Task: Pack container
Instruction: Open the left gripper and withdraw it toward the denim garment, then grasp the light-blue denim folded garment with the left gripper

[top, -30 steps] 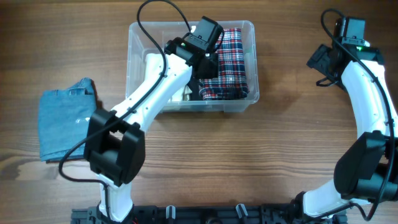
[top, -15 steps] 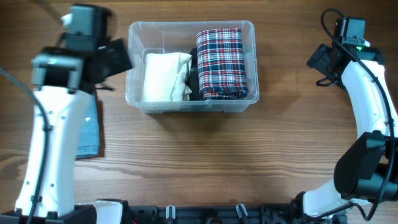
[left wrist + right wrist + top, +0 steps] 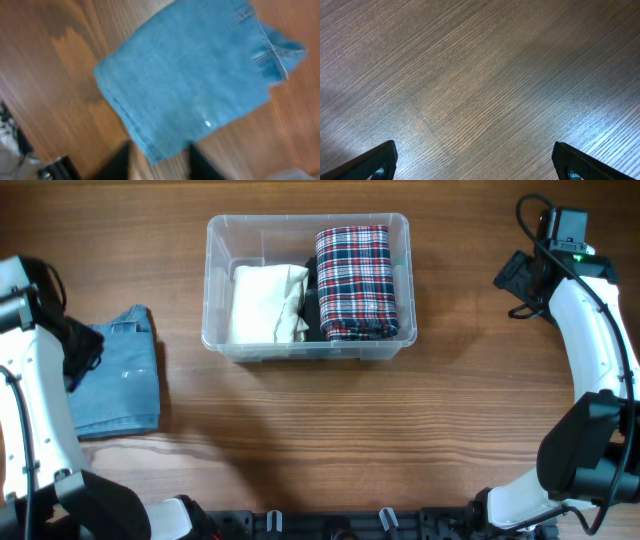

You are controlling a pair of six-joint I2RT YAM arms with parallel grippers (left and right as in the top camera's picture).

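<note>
The container, a clear plastic tub, stands at the back centre. It holds a folded cream cloth on the left and a folded red plaid cloth on the right, with a dark item between them. A folded blue denim piece lies on the table to the left, also in the left wrist view. My left gripper hovers over the denim's left edge, open and empty; that view is blurred. My right gripper is open and empty above bare wood, right of the container.
The wooden table fills the view. A dark rail runs along the front edge. Black equipment shows at the bottom left of the left wrist view.
My left arm has swung from inside the container out to the far left, over the denim piece. The right arm has not moved.
</note>
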